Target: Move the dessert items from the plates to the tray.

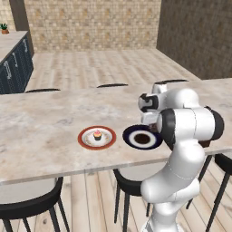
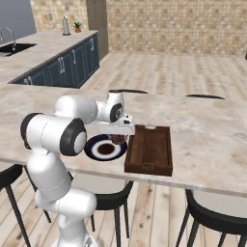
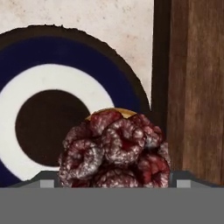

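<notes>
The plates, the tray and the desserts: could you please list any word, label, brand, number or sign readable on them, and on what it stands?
None: no readable text in any view.
Navy-rimmed plate: plain bands, dark centre.
Orange-rimmed plate with pink cupcake: no markings.
Wooden tray: bare wood grain.
Raspberry-topped dessert in the gripper: no label.

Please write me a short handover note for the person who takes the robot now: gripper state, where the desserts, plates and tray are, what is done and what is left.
Gripper: shut on the raspberry dessert, held above the edge of the navy-rimmed plate, next to the tray.
Cupcake: on the orange-rimmed plate, beside the navy one on the counter.
The navy plate's middle is dark; I cannot tell whether this is a shadow or its pattern.
Done: first dessert picked up.
Left: carry it over the tray's side and set it down, then fetch the cupcake. No dessert is in the tray yet.
</notes>
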